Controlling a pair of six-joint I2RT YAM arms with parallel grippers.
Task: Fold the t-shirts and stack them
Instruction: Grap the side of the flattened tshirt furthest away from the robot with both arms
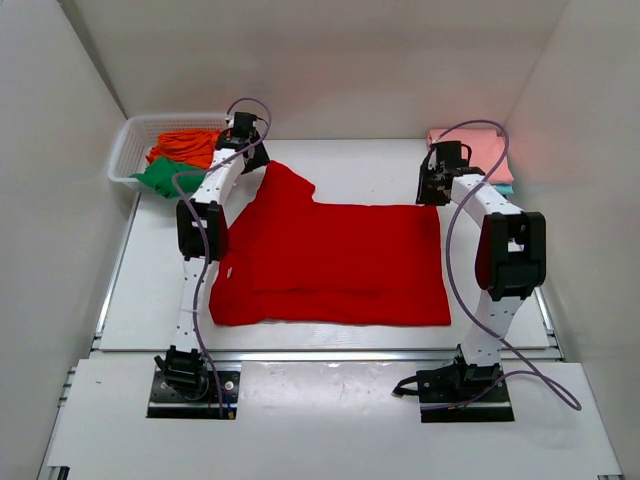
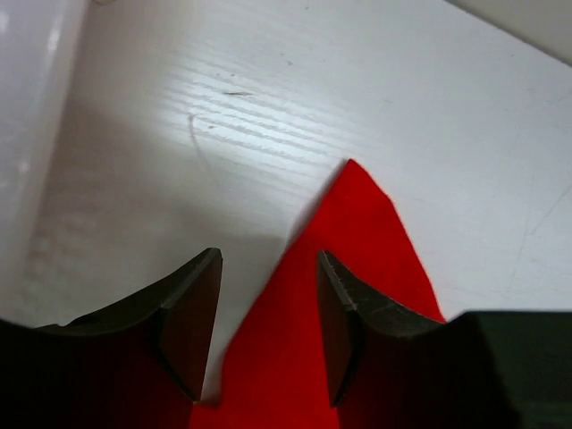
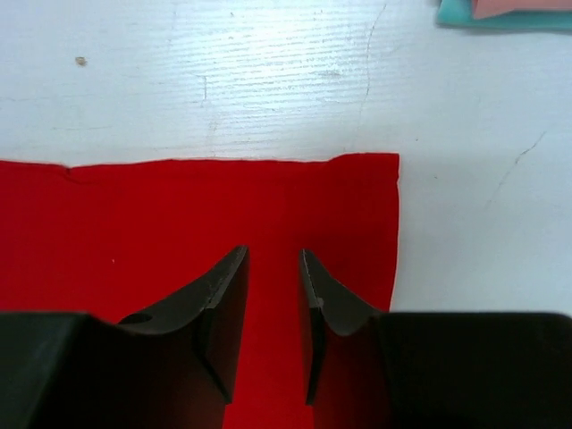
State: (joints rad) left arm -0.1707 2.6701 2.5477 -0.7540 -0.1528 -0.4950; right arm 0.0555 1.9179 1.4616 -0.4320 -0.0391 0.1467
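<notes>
A bright red t-shirt (image 1: 330, 262) lies spread on the white table. Its far left corner (image 2: 357, 214) points away from me. My left gripper (image 1: 248, 140) is open just above that corner, in the left wrist view (image 2: 268, 264) with red cloth between the fingers, nothing held. My right gripper (image 1: 438, 175) is open over the shirt's far right corner (image 3: 375, 179), in the right wrist view (image 3: 273, 259), nothing held. Orange (image 1: 188, 145) and green (image 1: 165, 177) shirts lie in the basket. A folded salmon pink shirt (image 1: 478, 152) sits on a light blue one (image 1: 503, 188) at the far right.
A white lattice basket (image 1: 128, 150) stands at the far left corner. White walls close in the table on the left, back and right. The pink and blue stack's edge shows in the right wrist view (image 3: 500, 13).
</notes>
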